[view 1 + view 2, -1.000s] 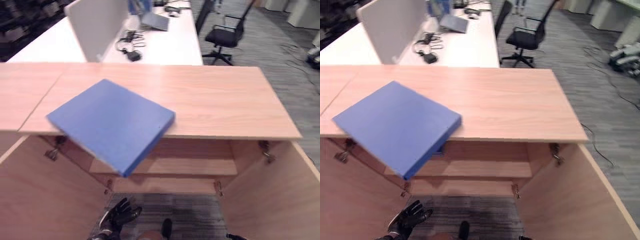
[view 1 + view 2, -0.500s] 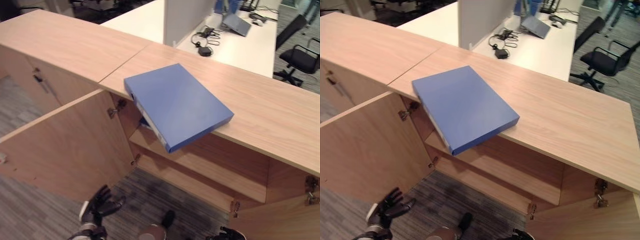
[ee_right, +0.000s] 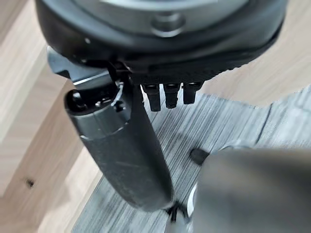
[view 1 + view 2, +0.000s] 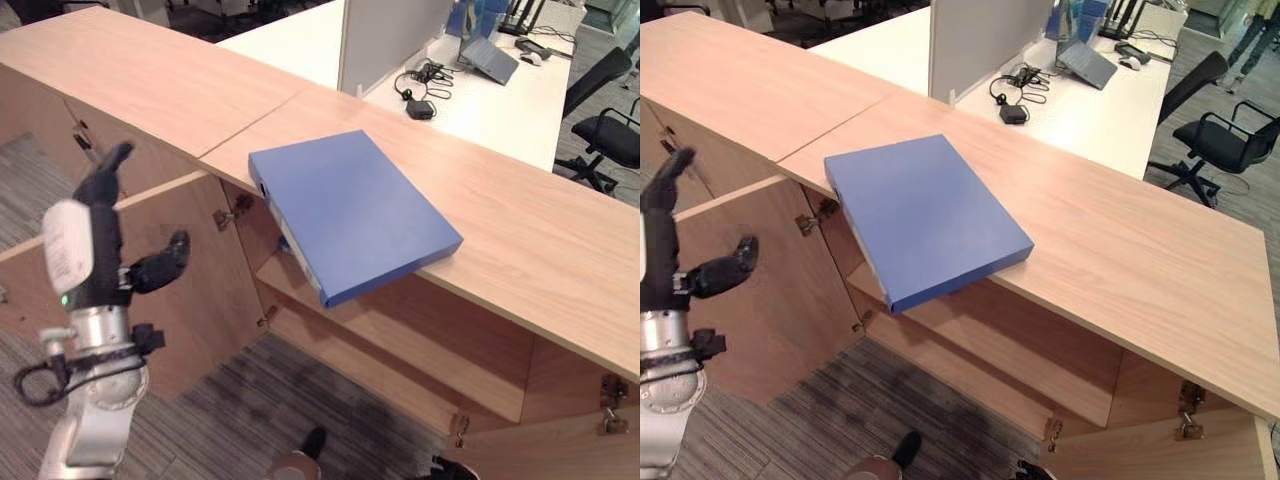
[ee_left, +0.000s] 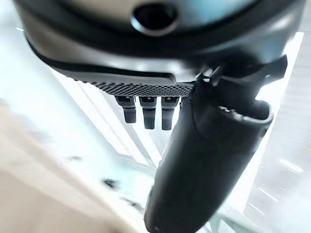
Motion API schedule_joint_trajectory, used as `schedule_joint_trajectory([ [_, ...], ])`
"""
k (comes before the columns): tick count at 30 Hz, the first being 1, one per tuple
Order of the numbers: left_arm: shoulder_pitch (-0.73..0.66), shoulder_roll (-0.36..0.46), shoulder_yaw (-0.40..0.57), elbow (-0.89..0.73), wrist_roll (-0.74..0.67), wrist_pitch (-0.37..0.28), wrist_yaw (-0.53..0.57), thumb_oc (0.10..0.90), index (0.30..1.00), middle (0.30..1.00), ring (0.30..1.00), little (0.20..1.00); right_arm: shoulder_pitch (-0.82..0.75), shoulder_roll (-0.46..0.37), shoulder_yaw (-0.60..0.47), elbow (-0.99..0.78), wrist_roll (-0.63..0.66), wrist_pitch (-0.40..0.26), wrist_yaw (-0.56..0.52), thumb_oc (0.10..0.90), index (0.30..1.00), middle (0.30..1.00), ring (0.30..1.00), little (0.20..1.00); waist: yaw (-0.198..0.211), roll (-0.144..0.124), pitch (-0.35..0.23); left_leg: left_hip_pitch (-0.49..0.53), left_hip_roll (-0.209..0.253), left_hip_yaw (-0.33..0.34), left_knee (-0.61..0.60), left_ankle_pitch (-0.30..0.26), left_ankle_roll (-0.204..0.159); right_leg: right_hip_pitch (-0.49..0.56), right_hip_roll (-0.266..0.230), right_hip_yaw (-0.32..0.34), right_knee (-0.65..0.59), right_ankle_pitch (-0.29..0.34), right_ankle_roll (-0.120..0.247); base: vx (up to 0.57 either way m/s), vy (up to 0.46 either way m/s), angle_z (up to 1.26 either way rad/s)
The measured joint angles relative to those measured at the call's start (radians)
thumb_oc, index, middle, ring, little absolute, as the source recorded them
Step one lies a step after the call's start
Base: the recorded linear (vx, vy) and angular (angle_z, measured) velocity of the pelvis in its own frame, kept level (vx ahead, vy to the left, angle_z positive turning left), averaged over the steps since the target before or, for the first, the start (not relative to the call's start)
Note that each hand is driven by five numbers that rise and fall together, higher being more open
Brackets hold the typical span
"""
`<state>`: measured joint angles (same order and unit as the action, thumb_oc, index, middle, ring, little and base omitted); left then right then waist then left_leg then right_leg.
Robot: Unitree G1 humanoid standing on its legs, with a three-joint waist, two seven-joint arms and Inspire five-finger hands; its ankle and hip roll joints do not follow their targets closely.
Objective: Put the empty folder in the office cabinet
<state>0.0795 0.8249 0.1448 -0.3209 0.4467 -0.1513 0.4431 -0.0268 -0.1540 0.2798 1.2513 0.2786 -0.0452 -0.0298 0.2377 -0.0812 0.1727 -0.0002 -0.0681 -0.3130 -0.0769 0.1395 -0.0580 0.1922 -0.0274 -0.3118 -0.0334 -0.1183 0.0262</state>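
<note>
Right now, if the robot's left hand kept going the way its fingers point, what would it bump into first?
Probably nothing: the left hand points upward, left of the flat blue folder and beside the open wooden cabinet door. Depth is unclear.

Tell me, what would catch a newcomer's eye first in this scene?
Most striking is the blue folder lying flat on the wooden cabinet top, one corner jutting out past the front edge above the open shelves. Next is the robot's left hand, raised at the left in front of the open cabinet door, fingers straight and holding nothing. Behind the cabinet stands a white desk with cables and a laptop.
</note>
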Motion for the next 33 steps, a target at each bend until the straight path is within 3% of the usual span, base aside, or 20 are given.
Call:
schedule_joint_trajectory([
  [2,-0.028,0.008,-0.018,-0.05,0.07,-0.066,-0.011,0.8,0.9,0.9,0.9,0.9,-0.016,0.001,0.002,0.0,0.0,-0.005,-0.001,0.8,0.9,0.9,0.9,0.9,-0.031,0.012,-0.006,0.007,-0.009,0.004,0.0,-0.001,-0.001,0.024,-0.006,0.0,-0.033,0.014,0.012,0.06,0.019,-0.01],
  [6,-0.125,0.073,-0.1,-0.094,0.12,-0.119,-0.042,0.8,0.9,0.9,0.9,0.9,-0.025,0.0,0.015,0.002,-0.002,-0.014,0.0,0.8,0.9,0.9,0.9,0.9,-0.067,0.015,-0.008,0.02,-0.007,0.012,0.0,-0.003,-0.003,0.042,-0.002,0.004,-0.061,0.028,0.014,0.03,0.041,-0.09],
  [8,-0.14,0.132,-0.126,-0.096,0.152,-0.136,-0.062,0.8,0.9,0.9,0.9,0.9,-0.009,-0.002,0.018,0.011,-0.002,-0.014,-0.001,0.8,0.9,0.9,0.9,0.9,-0.071,0.018,-0.015,0.02,-0.002,0.017,-0.001,-0.007,-0.006,0.04,0.001,0.01,-0.061,0.028,0.014,0.03,0.033,-0.1],
  [12,-0.123,0.144,-0.143,-0.095,0.156,-0.156,-0.072,0.8,0.9,0.9,0.9,0.9,-0.002,-0.012,0.011,0.013,-0.003,-0.012,-0.001,0.8,0.9,0.9,0.9,0.9,-0.07,0.026,-0.028,0.02,0.002,0.026,-0.001,-0.009,-0.01,0.037,0.003,0.027,-0.061,0.028,0.015,0.02,0.017,-0.07],
  [22,0.037,0.14,-0.106,-0.07,0.156,-0.155,-0.085,0.8,0.9,0.9,0.9,0.9,0.029,-0.011,-0.012,0.014,-0.004,-0.012,0.002,0.8,0.9,0.9,0.9,0.9,-0.058,0.024,-0.071,0.02,0.003,0.029,-0.001,-0.012,-0.01,0.037,0.004,0.029,-0.061,0.029,0.015,0.0,0.001,0.0],
  [33,0.043,0.135,-0.067,-0.058,0.157,-0.117,-0.067,0.8,0.9,0.9,0.9,0.9,0.037,-0.01,-0.011,0.019,-0.004,-0.012,0.003,0.8,0.9,0.9,0.9,0.9,-0.045,0.023,-0.086,0.02,0.002,0.026,-0.001,-0.012,-0.01,0.037,0.004,0.029,-0.061,0.033,0.014,0.0,0.0,0.0],
])
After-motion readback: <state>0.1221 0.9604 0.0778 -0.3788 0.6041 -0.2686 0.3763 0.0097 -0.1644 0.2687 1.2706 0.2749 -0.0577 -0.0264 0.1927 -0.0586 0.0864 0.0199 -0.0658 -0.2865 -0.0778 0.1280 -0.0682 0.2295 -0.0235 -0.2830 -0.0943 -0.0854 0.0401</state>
